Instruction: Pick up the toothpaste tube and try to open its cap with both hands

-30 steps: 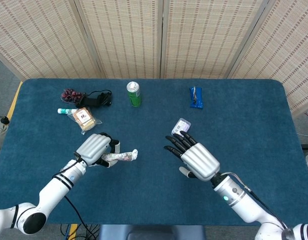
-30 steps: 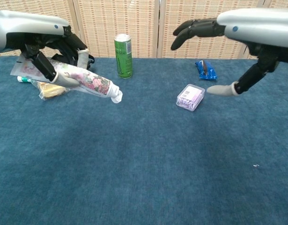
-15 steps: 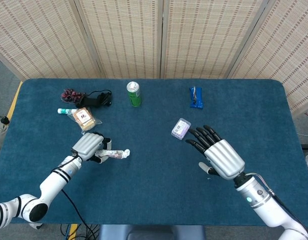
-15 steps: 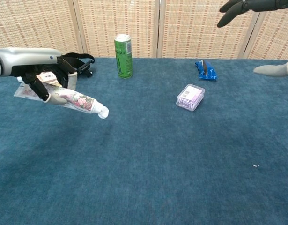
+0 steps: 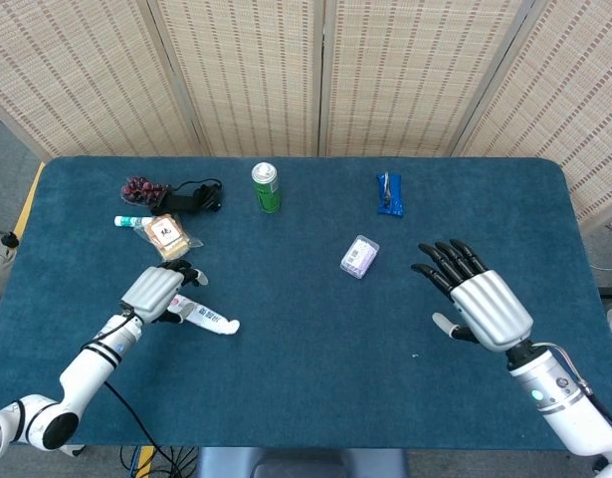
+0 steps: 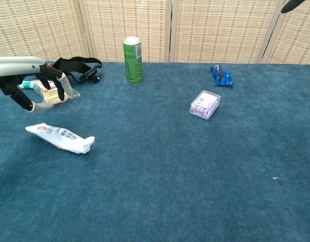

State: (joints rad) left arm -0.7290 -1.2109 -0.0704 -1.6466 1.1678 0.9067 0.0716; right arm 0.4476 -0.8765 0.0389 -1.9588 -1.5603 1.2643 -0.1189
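The toothpaste tube [image 5: 207, 318] [image 6: 61, 138] lies flat on the blue table, its white cap pointing right. My left hand [image 5: 156, 294] [image 6: 36, 85] hovers just above and behind the tube's flat end, fingers apart and holding nothing. In the chest view there is a clear gap between this hand and the tube. My right hand [image 5: 480, 299] is far to the right, raised over the table with its fingers spread and nothing in it. The chest view shows only a dark fingertip [image 6: 291, 5] of it at the top right corner.
A green can [image 5: 267, 187] [image 6: 133, 59] stands at the back centre. A blue wrapper [image 5: 389, 193] [image 6: 221, 74] and a small clear box [image 5: 359, 256] [image 6: 205, 104] lie right of centre. A wrapped snack [image 5: 166, 236], a small tube [image 5: 131, 221] and a black strap [image 5: 191, 195] crowd the back left.
My left hand let go of the toothpaste tube, which now lies on the table, and the hand drew left. My right hand moved away to the right, almost out of the chest view.
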